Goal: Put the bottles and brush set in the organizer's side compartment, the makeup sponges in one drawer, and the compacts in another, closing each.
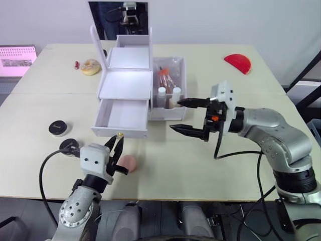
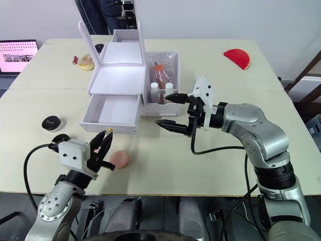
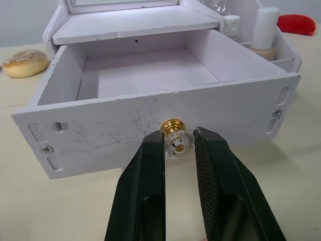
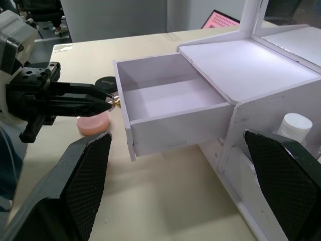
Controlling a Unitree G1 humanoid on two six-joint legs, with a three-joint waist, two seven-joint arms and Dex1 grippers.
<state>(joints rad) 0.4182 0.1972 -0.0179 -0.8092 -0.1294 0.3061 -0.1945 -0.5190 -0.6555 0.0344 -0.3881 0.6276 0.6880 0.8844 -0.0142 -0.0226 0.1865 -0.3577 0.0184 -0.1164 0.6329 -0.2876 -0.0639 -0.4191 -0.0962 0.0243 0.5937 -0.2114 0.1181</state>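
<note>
Left wrist view puts your left pincer (image 3: 179, 150) slightly parted around the open drawer's knob (image 3: 176, 137); next, fetch the sponge (image 1: 127, 161) beside that drawer (image 1: 122, 117).

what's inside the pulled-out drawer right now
Nothing: the open drawer shows a bare white floor and walls. The left gripper sits at its gold knob. The pink sponge lies on the table outside it. Whatever lies under the drawer is hidden.
</note>
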